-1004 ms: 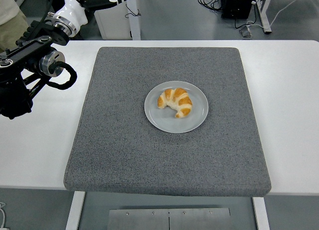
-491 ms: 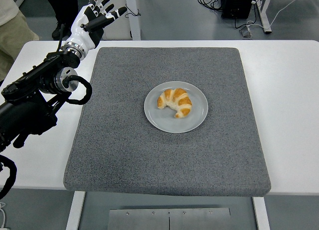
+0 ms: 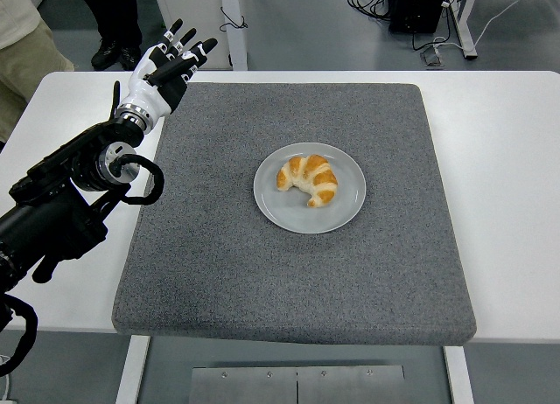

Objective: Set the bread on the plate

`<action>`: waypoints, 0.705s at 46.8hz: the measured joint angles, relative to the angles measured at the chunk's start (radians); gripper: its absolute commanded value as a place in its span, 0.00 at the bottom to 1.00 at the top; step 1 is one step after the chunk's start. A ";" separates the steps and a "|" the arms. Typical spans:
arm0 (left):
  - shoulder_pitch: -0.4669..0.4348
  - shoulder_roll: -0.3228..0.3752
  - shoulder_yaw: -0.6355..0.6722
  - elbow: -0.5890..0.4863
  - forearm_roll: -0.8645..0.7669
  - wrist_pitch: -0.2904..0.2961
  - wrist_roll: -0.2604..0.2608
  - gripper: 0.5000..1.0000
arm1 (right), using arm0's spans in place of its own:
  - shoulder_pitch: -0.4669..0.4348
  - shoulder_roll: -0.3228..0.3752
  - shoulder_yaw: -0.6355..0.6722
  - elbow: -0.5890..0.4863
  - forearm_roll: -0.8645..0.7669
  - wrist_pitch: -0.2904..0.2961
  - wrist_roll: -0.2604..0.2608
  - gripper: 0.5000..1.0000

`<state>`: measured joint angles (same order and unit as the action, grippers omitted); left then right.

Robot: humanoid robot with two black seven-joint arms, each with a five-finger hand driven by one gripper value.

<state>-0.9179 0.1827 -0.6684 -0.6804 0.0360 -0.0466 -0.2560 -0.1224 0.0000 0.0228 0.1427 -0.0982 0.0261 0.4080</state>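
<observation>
A golden croissant (image 3: 308, 178) lies on the round grey plate (image 3: 343, 216) in the middle of the dark grey mat (image 3: 297, 273). My left hand (image 3: 166, 67) is at the mat's far left corner, well away from the plate, with its white and black fingers spread and nothing in them. The black left arm (image 3: 70, 203) runs down along the mat's left side. My right arm does not show.
The mat lies on a white table (image 3: 507, 177). A person stands at the top left, beyond the table's far corner. Cables and a black box lie on the floor at the top right.
My left arm has swung in from the left edge toward the mat, and the hand has dropped lower over the mat's far left corner. The croissant and plate stayed still.
</observation>
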 measured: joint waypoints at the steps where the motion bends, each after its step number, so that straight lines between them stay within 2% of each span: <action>1: 0.008 0.002 -0.003 -0.010 0.000 0.001 0.002 0.95 | 0.000 0.000 0.000 0.000 0.000 0.000 0.000 1.00; 6: 0.052 0.008 -0.020 -0.069 0.001 0.008 0.004 0.96 | 0.000 0.000 0.000 0.000 0.000 0.000 0.000 1.00; 13: 0.077 0.017 -0.044 -0.089 0.002 0.012 0.004 0.96 | 0.000 0.000 0.001 0.001 0.000 0.002 0.000 1.00; 18: 0.091 0.036 -0.050 -0.092 0.001 -0.008 0.007 0.96 | 0.004 0.000 0.004 0.006 0.000 0.004 0.000 1.00; 22: 0.101 0.037 -0.073 -0.092 -0.009 -0.023 0.027 0.96 | 0.004 0.000 0.002 0.006 0.000 0.005 0.000 1.00; 28: 0.121 0.034 -0.133 -0.092 -0.034 -0.024 0.084 0.96 | 0.000 0.000 0.000 0.000 0.000 0.000 0.000 1.00; 33: 0.121 0.036 -0.139 -0.091 -0.034 -0.023 0.092 0.96 | -0.001 0.000 0.000 0.000 0.000 0.000 0.000 1.00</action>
<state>-0.7965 0.2183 -0.8070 -0.7718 0.0016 -0.0692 -0.1642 -0.1230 0.0000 0.0231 0.1430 -0.0982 0.0260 0.4080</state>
